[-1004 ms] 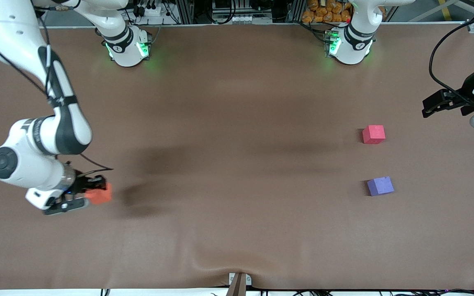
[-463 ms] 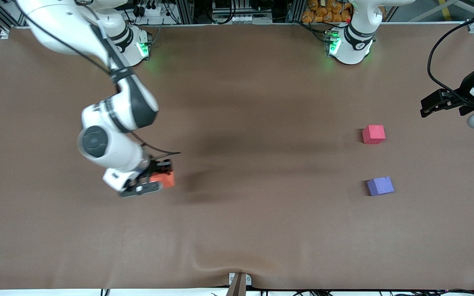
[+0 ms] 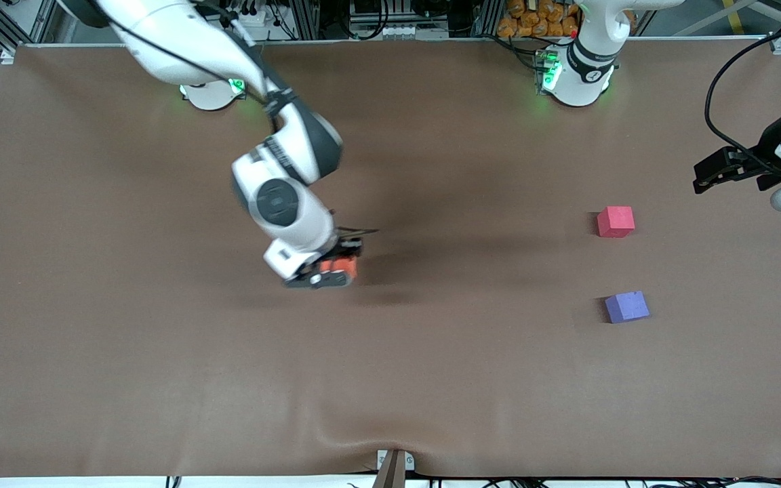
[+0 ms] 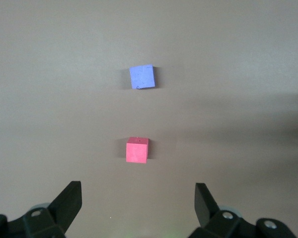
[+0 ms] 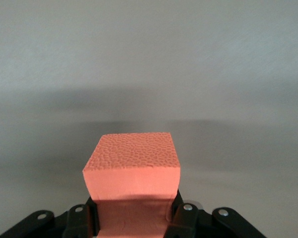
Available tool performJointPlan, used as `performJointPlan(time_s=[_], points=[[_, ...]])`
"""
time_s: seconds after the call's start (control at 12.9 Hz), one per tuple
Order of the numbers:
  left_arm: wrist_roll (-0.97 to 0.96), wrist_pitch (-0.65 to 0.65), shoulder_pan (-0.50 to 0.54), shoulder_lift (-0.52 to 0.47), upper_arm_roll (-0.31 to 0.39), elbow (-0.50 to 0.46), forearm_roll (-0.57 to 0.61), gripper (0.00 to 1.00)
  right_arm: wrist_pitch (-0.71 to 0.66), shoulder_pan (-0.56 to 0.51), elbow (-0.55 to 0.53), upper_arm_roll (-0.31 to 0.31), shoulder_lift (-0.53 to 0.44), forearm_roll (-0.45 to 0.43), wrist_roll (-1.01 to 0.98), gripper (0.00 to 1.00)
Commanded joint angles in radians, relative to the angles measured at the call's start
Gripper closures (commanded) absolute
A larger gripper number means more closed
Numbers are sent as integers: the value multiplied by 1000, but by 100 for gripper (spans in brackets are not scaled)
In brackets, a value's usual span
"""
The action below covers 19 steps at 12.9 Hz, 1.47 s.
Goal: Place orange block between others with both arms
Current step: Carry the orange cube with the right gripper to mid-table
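My right gripper (image 3: 337, 269) is shut on the orange block (image 3: 342, 267) and carries it above the middle of the brown table; in the right wrist view the orange block (image 5: 132, 166) fills the space between the fingers. The pinkish-red cube (image 3: 615, 221) and the purple-blue cube (image 3: 626, 306) rest toward the left arm's end of the table, the purple-blue one nearer the front camera. My left gripper (image 3: 710, 173) waits open in the air over the table's edge at that end. The left wrist view looks down on the pinkish-red cube (image 4: 137, 149) and the purple-blue cube (image 4: 142, 77), both apart from the fingers (image 4: 69, 198).
A brown cloth (image 3: 431, 379) covers the table, with a small ridge near the front edge by a clamp (image 3: 394, 465). The two arm bases (image 3: 570, 74) stand along the edge farthest from the front camera. A black cable (image 3: 723, 74) loops above the left gripper.
The right arm has swung from the right arm's end of the table toward the middle, carrying the orange block with it. The left arm and both resting cubes have stayed put.
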Motion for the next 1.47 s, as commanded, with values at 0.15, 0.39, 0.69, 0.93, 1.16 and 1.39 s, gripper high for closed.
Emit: performJointPlan(time_s=[0.15, 0.39, 0.69, 0.93, 1.16, 1.39], points=[[21, -6, 9, -3, 0, 2, -21, 0, -2, 127, 180, -15, 175, -19, 183, 100], [18, -6, 3, 0, 2, 4, -39, 0, -2, 170, 236, -28, 226, -21, 215, 100], [18, -4, 2, 2, 2, 2, -39, 0, 1, 191, 275, -58, 274, -21, 226, 100], [18, -4, 3, 2, 2, 4, -39, 0, 2, 197, 276, -68, 283, -21, 226, 84], [18, -4, 3, 2, 2, 4, -39, 0, -1, 205, 272, -70, 283, -42, 226, 0], [17, -1, 0, 2, 2, 4, -39, 0, -10, 193, 273, -68, 260, -64, 221, 0]])
